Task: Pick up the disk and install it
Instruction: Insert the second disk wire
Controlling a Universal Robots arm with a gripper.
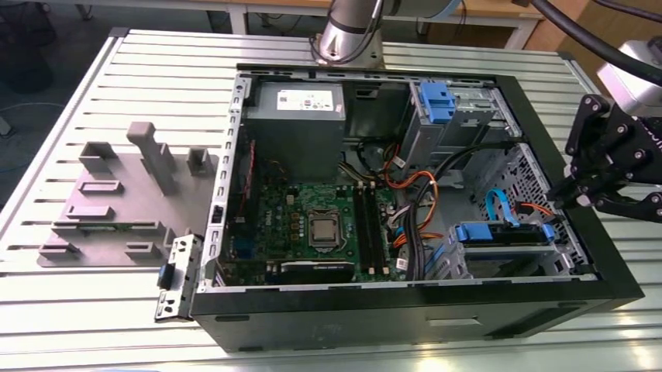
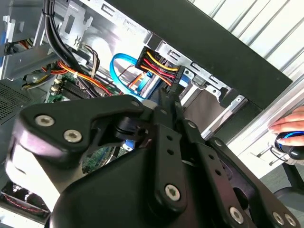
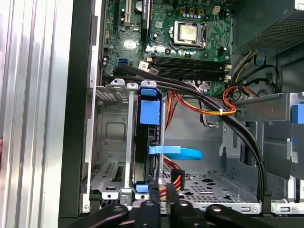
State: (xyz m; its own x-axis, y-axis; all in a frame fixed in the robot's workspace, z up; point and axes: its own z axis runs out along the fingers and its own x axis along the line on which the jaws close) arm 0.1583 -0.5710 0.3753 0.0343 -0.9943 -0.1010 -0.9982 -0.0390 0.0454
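Hovering at exterior view's 3 o'clock, claw (image 3: 163, 194) pinched shut, empty; may snag pwr cables (image 3: 176, 179) by disk (image 3: 148, 114).

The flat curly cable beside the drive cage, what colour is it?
Bright blue. The flat cable shows best in the first wrist view.

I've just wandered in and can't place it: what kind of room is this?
Probably a robotics lab bench: an open computer case lies on a slatted metal table, with a robot arm's base mounted beside it.
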